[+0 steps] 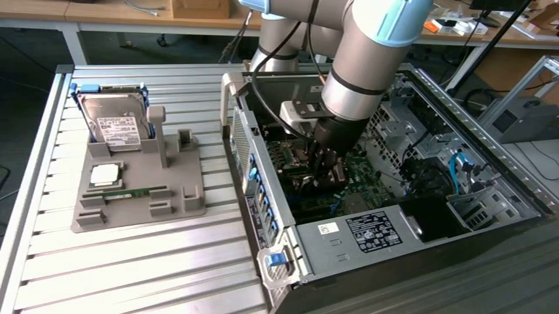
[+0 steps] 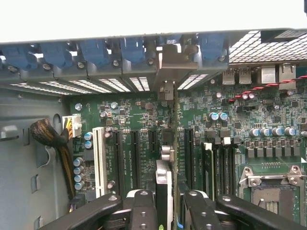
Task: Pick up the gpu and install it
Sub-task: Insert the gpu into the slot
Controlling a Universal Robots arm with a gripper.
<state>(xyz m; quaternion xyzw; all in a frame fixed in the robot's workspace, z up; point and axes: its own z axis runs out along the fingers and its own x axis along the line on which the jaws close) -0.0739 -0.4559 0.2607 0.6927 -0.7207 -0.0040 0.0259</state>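
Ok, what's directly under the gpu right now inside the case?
Under the gpu, held edge-on by the gripper, lies the motherboard with its black expansion slots. The slot directly beneath is hidden by the card.

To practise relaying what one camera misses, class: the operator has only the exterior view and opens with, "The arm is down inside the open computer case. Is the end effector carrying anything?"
Observer: Yes. In the wrist view the end effector grips the gpu, a thin dark circuit card with a silver metal bracket, seen edge-on between its fingers.
Operator: Where does the bracket end point?
Observer: Towards the case's rear wall, at the row of blue plastic latches over the slot openings.
Operator: Which slot is it near?
Observer: It lines up among the black slots of the green motherboard, apart from the long white slot.
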